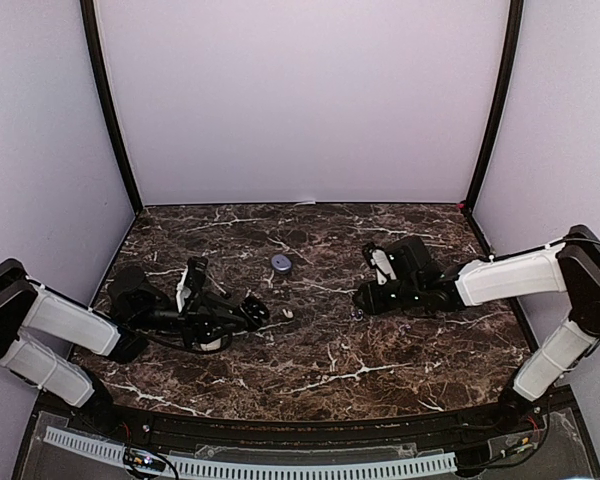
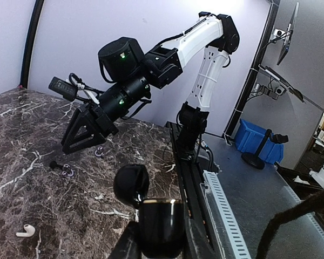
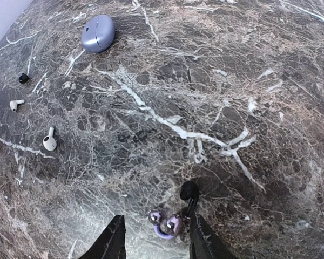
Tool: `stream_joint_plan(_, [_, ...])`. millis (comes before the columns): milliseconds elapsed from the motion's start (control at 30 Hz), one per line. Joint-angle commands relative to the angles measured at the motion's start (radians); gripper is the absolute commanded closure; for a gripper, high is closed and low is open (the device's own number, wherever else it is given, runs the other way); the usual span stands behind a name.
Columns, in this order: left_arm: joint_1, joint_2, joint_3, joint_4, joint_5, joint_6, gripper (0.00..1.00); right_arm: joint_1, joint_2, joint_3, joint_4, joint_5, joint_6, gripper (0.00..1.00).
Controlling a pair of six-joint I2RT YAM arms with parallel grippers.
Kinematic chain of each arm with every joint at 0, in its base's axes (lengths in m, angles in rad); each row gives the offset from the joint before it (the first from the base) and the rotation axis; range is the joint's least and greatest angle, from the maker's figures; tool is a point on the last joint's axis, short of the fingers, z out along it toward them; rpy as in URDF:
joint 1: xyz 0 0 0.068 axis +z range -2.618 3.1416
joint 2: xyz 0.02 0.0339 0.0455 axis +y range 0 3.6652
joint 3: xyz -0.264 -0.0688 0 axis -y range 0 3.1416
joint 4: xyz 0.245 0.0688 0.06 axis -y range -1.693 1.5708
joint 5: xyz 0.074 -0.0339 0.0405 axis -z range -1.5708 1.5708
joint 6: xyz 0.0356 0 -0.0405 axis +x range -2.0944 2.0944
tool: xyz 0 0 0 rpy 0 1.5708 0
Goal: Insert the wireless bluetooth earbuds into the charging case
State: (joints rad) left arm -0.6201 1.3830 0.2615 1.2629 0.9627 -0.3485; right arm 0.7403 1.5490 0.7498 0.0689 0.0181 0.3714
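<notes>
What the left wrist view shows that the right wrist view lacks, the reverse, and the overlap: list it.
Left wrist only: the open black charging case in the left gripper, and the right arm. Right wrist only: a closed lavender case. Both: the marble table, a white earbud, and a purple earbud by the right gripper.

A robotics lab: pale booth walls (image 1: 300, 100) enclose the marble bench (image 1: 330, 352) (monitors (image 2: 289, 33) on arms and a blue bin (image 2: 254, 148) stand beyond).
</notes>
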Motion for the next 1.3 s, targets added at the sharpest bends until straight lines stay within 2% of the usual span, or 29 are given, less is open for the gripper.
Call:
stream_joint_plan(0, [-0.001, -0.048, 0.019, 0.008, -0.013, -0.007, 0.77, -0.007, 0.063, 0.061, -0.019, -0.023, -0.012, 0.6])
stream_joint_plan(333, [-0.001, -0.067, 0.024, -0.019, -0.013, -0.008, 0.77, -0.007, 0.169, 0.148, -0.076, 0.069, -0.021, 0.61])
stream_joint_plan(767, [0.0, -0.085, 0.013, -0.032, -0.015, -0.005, 0.77, -0.006, 0.202, 0.151, -0.071, 0.122, -0.032, 0.65])
stream_joint_plan(1267, [-0.001, -0.081, 0.015, -0.036, -0.015, 0.0, 0.77, -0.001, 0.28, 0.229, -0.158, 0.205, -0.058, 0.67])
